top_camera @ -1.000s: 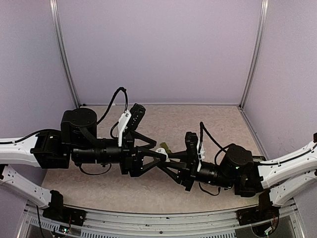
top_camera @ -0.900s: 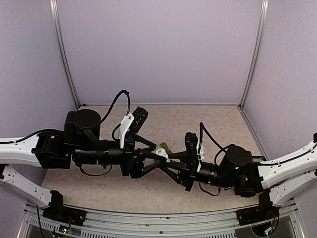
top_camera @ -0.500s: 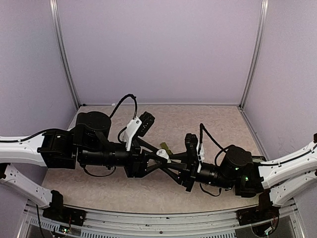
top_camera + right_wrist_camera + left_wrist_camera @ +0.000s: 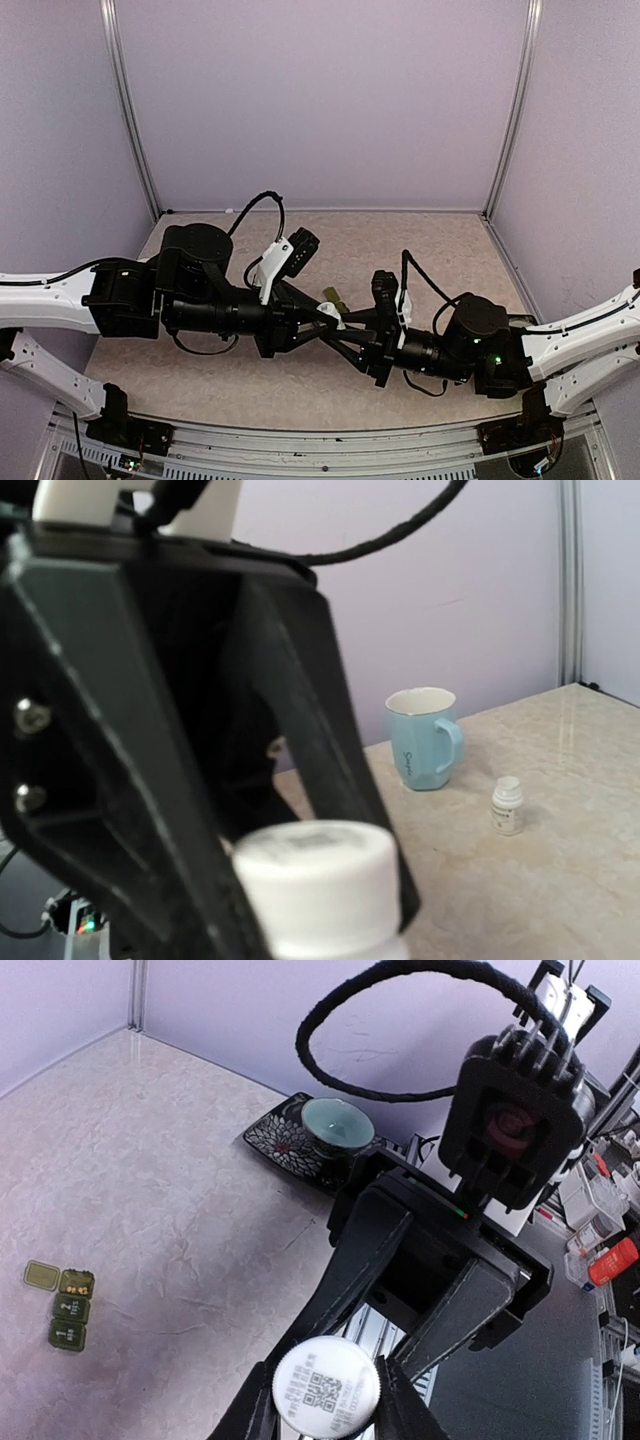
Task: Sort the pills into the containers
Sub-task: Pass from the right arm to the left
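Beige mottled tabletop point(image 4: 450, 250) under lilac walls point(image 4: 320, 100): we see both arms meeting over its middle. Since a second ago the left arm point(image 4: 130, 295) has pushed inward, and the left gripper point(image 4: 327, 1405) has narrowed from wide apart to pinching the white cap point(image 4: 326, 1380) of the pill bottle point(image 4: 315, 880), whose body the right gripper point(image 4: 343, 323) clamps. The containers point(image 4: 68, 1306) lie flat on the table, well apart from the bottle. One end lid is flipped open over yellowish pills point(image 4: 77, 1282); the other two lids are closed.
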